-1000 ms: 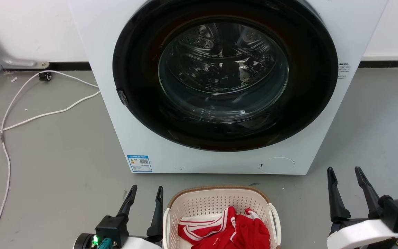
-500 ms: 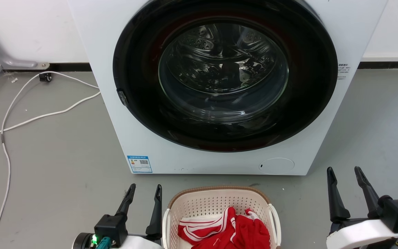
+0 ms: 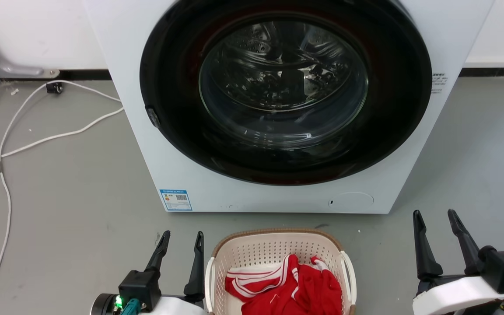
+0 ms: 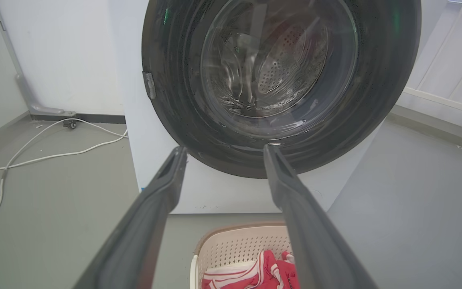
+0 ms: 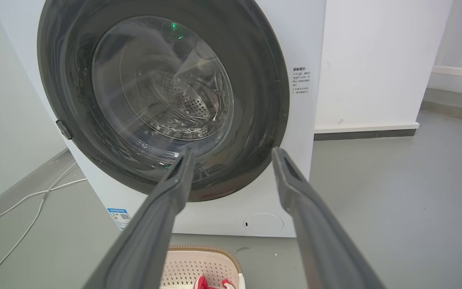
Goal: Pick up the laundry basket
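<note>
Laundry basket (image 3: 260, 256) is sitting on the grey floor (image 3: 68, 210), directly in front of the washing machine (image 3: 138, 144). In head view it's at bottom centre, with its near end running off the frame edge. Nothing is gripping it. A red garment (image 3: 304, 291) with white stripes is lying inside, bunched toward the right, over something white.

Left end effector (image 3: 182, 236) is hanging open, fingers spread and pointing toward the washer, nothing between them. Its inner finger is sitting just beside the basket's left handle (image 3: 208, 280); can't tell from head view whether they're touching. Left wrist view is looking over the basket. The brown rim and red cloth are showing low between the fingers, and the right-hand finger is partly covering them.

Right end effector (image 3: 435, 213) is also hanging open and empty. It's well apart from the basket's right handle (image 3: 351, 275), out over bare floor. Right wrist view is catching the basket's far rim at the bottom edge, between the fingers.

Washer's dark-ringed glass door (image 3: 282, 87) is facing the robot, with the steel drum showing through it. A blue label (image 3: 175, 200) is sitting at the lower left of the front panel. A white cable (image 3: 37, 142) is trailing across the floor left of the machine.
</note>
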Robot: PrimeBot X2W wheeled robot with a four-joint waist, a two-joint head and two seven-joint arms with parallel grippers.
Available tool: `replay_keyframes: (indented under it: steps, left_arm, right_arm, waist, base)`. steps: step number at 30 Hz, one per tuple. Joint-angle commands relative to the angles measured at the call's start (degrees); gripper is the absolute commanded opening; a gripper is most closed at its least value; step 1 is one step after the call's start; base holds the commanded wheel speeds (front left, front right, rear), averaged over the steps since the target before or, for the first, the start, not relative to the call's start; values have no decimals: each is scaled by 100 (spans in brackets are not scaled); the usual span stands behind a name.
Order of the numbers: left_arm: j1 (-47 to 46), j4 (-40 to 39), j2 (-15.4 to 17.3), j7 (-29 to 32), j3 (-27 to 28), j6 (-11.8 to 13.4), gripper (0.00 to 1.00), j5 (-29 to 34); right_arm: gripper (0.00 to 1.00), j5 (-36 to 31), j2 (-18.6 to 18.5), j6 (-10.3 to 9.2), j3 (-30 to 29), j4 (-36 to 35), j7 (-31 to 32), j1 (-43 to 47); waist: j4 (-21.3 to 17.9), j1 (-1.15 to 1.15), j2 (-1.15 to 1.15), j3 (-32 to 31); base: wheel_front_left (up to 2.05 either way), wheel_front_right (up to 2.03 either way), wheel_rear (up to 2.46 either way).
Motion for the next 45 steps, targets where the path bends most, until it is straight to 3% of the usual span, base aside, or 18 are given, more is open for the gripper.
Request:
replay_keyframes:
  steps: [1,10,18,31,45]
  left_arm:
    - [-91,33,-2,-14,11,4,100,-30]
    - [-796,406,-1,-14,98,-83,100,140]
    - [-1803,1294,96,-14,317,-252,100,256]
    - [-3552,3606,324,160,362,-493,100,151]
    - [-4792,5175,458,861,-83,-774,100,197]
  right_arm:
    - [100,29,-17,-2,0,11,14,-95]
    - [100,-70,-16,-2,6,147,95,-744]
    - [100,-271,-15,-2,11,670,254,-1630]
    - [100,-255,-11,-2,217,2432,485,-3124]
    - [100,24,-15,-3,468,4613,956,-4456]
  waist:
    - [-20,0,0,129]
    - [-95,0,0,1199]
    - [-177,0,0,2318]
    - [-277,0,0,3511]
    - [-323,0,0,4281]
  base:
    - [0,0,0]
    - [0,0,0]
    - [0,0,0]
    - [0,0,0]
    - [0,0,0]
